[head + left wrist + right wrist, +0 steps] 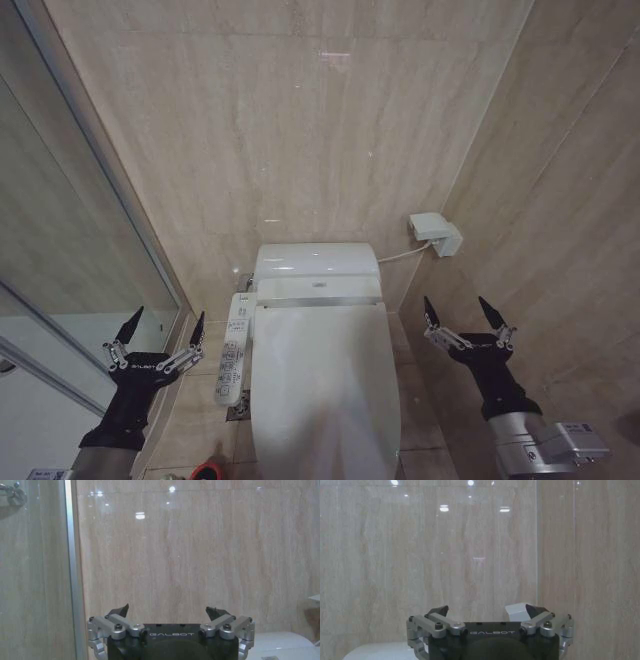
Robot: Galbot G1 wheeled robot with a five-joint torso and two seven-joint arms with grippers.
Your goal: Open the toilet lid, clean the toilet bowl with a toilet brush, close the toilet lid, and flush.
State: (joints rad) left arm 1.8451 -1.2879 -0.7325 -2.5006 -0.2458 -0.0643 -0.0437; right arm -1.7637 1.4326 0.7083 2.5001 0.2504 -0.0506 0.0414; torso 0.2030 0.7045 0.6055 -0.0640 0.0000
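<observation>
We find the toilet lid [325, 385] down flat over the toilet. The left gripper [166, 326] hangs beside the lid on its left, fingers spread, holding nothing. The right gripper [463, 311] hangs on the lid's right, likewise spread and empty.

My right tool [487, 611] points at the beige marble wall [430, 555], its two dark fingertips [439, 611] spread apart with nothing between them. A small white box [516, 611] sits just behind one fingertip, and a curved white toilet top [380, 650] shows below.
</observation>
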